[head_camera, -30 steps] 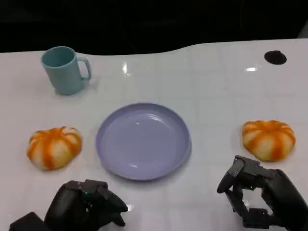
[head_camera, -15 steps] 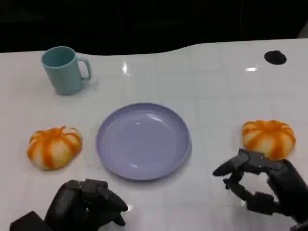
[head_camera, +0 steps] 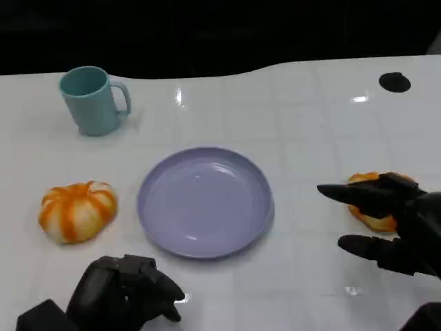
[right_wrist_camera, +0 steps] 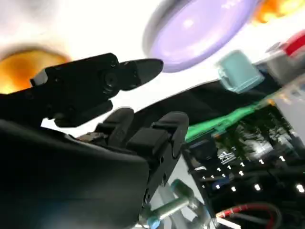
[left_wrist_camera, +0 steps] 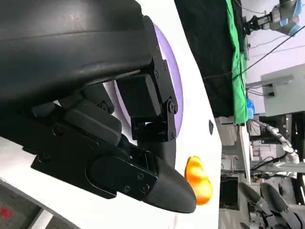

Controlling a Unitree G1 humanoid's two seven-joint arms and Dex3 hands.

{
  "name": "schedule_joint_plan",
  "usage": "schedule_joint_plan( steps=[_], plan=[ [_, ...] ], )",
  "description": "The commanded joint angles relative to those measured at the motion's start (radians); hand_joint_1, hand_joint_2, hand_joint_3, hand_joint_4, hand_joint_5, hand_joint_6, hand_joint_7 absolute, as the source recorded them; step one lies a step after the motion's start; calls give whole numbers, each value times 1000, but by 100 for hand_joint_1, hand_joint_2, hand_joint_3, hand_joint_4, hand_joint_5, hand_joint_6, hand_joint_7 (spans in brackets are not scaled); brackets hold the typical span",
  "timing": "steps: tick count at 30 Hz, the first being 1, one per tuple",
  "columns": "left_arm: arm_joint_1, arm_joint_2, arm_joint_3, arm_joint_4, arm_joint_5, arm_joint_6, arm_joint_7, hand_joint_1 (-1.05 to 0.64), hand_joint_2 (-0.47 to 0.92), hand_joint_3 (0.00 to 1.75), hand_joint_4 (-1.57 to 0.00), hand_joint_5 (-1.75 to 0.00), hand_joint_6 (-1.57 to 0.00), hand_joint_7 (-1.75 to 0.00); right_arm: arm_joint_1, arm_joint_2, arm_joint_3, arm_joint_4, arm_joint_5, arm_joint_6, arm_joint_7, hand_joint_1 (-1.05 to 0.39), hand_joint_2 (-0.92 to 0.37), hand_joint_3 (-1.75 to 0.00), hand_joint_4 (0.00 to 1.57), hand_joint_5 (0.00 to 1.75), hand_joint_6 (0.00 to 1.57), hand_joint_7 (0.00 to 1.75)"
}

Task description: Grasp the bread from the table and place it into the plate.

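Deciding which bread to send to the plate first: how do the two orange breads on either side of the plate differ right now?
The left bread lies fully in view, beside the plate, with nothing over it; the right bread is partly hidden behind the right hand. That hand's spread fingers reach over the right bread, while the left hand sits curled, apart from the left bread. Both rest on the table, orange and white striped.

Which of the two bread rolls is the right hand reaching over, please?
The roll right of the plate, partly hidden under the right hand; the other roll lies untouched.
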Motion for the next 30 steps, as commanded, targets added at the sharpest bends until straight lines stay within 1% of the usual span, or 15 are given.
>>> schedule_joint_plan(
  steps=[1, 2, 4, 5, 7, 11, 15, 22, 26, 30],
  plan=[
    [5, 6, 0, -1, 10, -9, 14, -105, 91, 0, -121, -96, -134, -59, 27, -49, -13, -121, -77, 134, 8, -54, -92, -6, 15, 38, 38, 0],
    [5, 5, 0, -3, 11, -7, 16, -105, 90, 0, -121, -96, -134, -59, 30, -60, -12, -148, -99, 171, 20, -54, -92, -5, 13, 37, 36, 0],
    [6, 3, 0, -8, 8, 2, 14, -105, 90, 0, -121, -96, -134, -59, 33, -78, -7, -194, -140, 241, 46, -55, -92, -4, 3, 40, 31, 0],
    [7, 2, 0, -10, 7, 5, 14, -105, 90, 0, -121, -96, -134, -59, 34, -85, -3, -210, -163, 273, 54, -56, -92, -4, 2, 40, 29, 0],
    [9, 4, -1, -14, 11, 13, 18, -105, 89, 0, -122, -96, -135, -59, 32, -96, 11, -233, -204, 325, 63, -59, -92, -4, 0, 39, 27, 0],
    [7, 3, 0, -3, 6, -6, 10, -105, 89, 0, -122, -97, -134, -59, 19, -122, 62, -252, -334, 431, 89, -65, -92, -4, 0, 37, 24, 0],
    [11, 4, -2, -7, 12, -6, 15, -105, 90, 0, -122, -97, -134, -59, -3, -131, 113, -202, -403, 481, 56, -69, -92, -2, 0, 43, 27, 1],
    [19, 2, -4, -21, 6, 1, 13, -105, 89, 0, -121, -96, -134, -59, -73, -139, 201, -55, -480, 567, 34, -70, -92, -3, 0, 43, 27, 1],
    [21, 1, -3, -23, 1, 3, 11, -105, 90, 0, -121, -96, -134, -59, -123, -139, 243, 17, -491, 604, 32, -68, -91, -2, 1, 46, 29, 1],
    [23, 3, -4, -28, 3, 8, 13, -105, 89, 0, -122, -97, -134, -59, -169, -136, 273, 77, -479, 624, 30, -66, -90, 0, 1, 48, 31, 2]
  ],
)
